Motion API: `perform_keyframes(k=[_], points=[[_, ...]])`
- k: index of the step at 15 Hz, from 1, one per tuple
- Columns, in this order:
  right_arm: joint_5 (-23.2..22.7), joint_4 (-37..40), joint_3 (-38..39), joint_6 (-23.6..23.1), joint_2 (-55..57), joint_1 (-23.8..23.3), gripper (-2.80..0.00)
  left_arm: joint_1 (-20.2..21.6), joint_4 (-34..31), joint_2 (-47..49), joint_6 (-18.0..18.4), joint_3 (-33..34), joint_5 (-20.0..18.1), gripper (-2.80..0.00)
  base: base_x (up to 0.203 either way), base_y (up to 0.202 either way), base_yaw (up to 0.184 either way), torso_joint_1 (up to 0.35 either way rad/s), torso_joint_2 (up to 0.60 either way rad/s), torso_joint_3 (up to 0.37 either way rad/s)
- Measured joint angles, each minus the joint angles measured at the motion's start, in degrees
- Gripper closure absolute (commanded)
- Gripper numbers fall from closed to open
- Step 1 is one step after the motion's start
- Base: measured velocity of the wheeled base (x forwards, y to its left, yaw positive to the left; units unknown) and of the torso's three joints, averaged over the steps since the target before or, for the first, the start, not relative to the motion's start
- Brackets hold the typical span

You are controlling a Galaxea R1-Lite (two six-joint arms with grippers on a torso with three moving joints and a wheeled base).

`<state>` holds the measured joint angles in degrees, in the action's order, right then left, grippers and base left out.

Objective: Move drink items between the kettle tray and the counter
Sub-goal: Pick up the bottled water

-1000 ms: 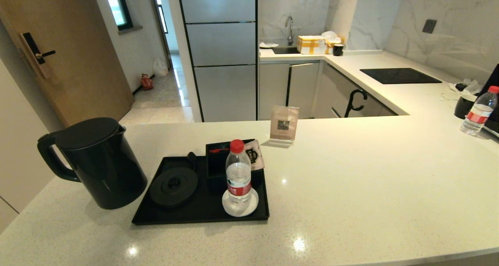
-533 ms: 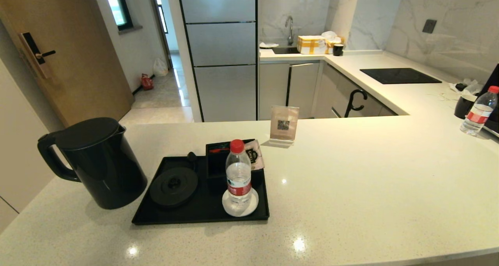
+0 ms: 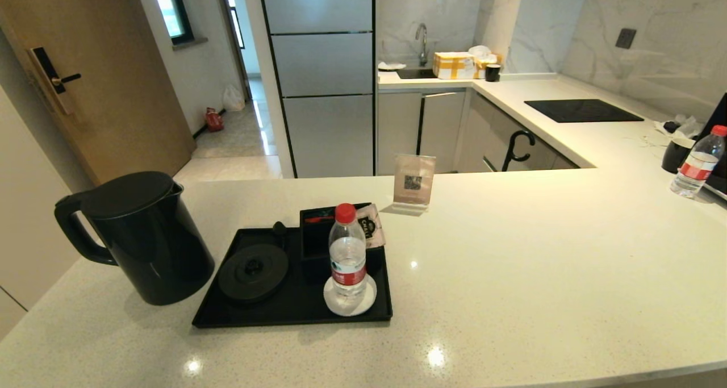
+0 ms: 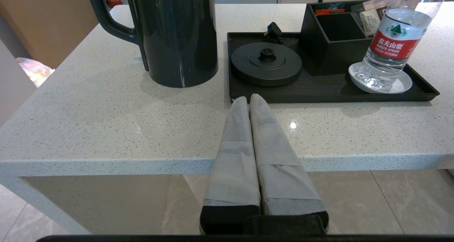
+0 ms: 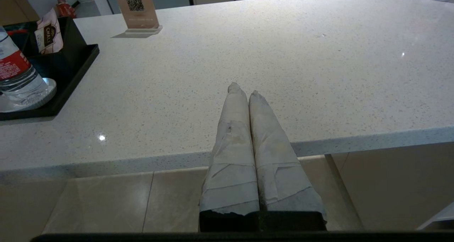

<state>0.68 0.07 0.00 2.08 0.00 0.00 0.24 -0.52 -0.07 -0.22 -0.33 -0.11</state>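
Note:
The black kettle [image 3: 139, 237] [image 4: 177, 33] stands on the counter [image 3: 511, 263] just left of the kettle tray [image 3: 267, 311] [image 4: 319, 93]. On the tray's white coaster [image 3: 363, 303] stands the red-capped water bottle [image 3: 347, 250] [image 4: 392, 40] [image 5: 14, 75], beside the round kettle base [image 3: 253, 271] [image 4: 266, 63] and the compartment box [image 3: 313, 234] [image 4: 330, 40]. My left gripper [image 4: 248, 98] is shut and empty, hanging off the counter's front edge, pointing at the tray. Also shut and empty, my right gripper [image 5: 243, 89] hangs off the front edge over bare counter right of the tray. Neither arm shows in the head view.
A QR card stand [image 3: 413, 183] [image 5: 136, 8] sits behind the tray and a sachet [image 3: 369, 226] leans in the box. Far right are a second bottle [image 3: 697, 163] and a black mug [image 3: 676, 155]. A black cooktop [image 3: 582, 111] lies on the back counter.

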Motion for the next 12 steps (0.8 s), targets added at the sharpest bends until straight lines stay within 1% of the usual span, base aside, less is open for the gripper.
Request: perform_keyframes(k=[12], points=[[0.29, 0.5, -0.27, 0.55, 0.05, 0.0, 0.0, -0.01, 0.0, 0.0, 0.0, 0.06, 0.01, 0.0, 0.0, 0.0, 0.0, 0.0, 0.0, 0.0]])
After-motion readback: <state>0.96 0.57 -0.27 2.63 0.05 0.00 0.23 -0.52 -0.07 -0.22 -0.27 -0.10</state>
